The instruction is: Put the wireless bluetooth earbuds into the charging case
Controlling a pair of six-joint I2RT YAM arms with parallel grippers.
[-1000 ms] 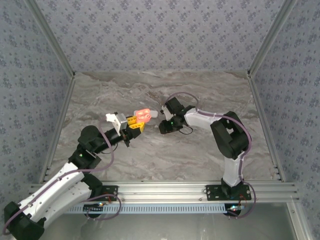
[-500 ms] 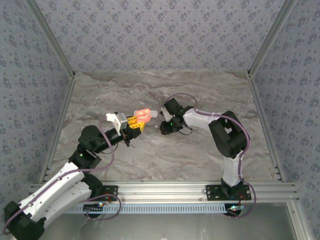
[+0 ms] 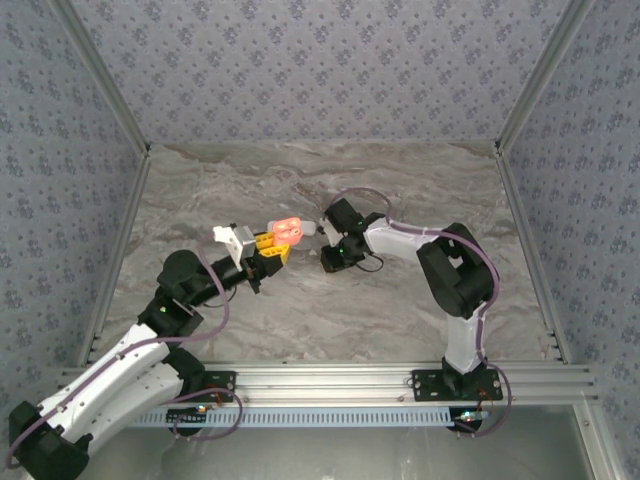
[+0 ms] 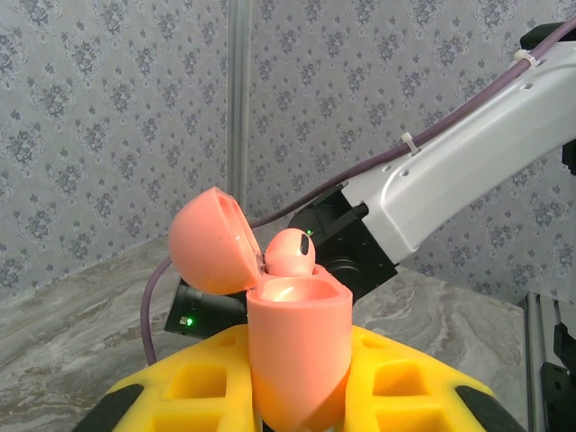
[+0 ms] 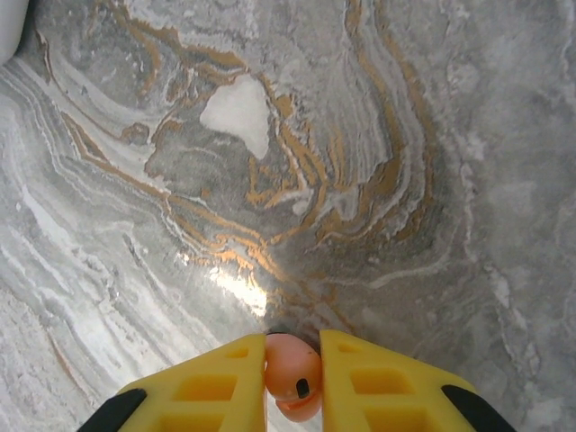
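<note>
coral bud sits pinched between the yellow fingers of your right gripper, bottom centre of the right wrist view. the marble table lies close beyond it; you cannot tell whether the bud touches the stone. a second coral bud appears to rest in the open case, whose lid is flipped to the upper left. your left gripper is clenched on that case and holds it off the table, with the right arm just behind it.

the pinch is on a small rounded body at the very fingertips, so the bud could twist or squirt out as you lift. its stem is hidden, so it may reach the well turned wrong. a careless approach could also knock the lid or the seated bud.

against a second ago, the right jaws have come together on the bud; the arm has barely shifted, and the case sits where it was.
</note>
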